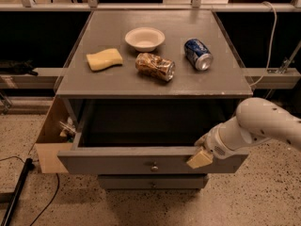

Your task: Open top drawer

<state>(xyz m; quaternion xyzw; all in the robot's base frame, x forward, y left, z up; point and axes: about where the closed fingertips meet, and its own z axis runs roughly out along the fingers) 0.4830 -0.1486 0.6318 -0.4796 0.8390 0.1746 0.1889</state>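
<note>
The top drawer (117, 161) is a wide grey drawer, pulled well out from the grey cabinet, with a small round metal knob (154, 166) at the centre of its front. Its inside is dark. My gripper (201, 155) is at the right part of the drawer's front, at its top edge, with a cream fingertip (199, 159) lying against the front. The white arm (263, 126) comes in from the right. A lower grey drawer (151, 181) shows just beneath.
On the cabinet top (113, 81) lie a yellow sponge (104, 59), a white bowl (145, 38), a crumpled can (154, 66) and a blue can (198, 53). A cardboard box stands open on the left. A cable (28, 192) runs on the speckled floor.
</note>
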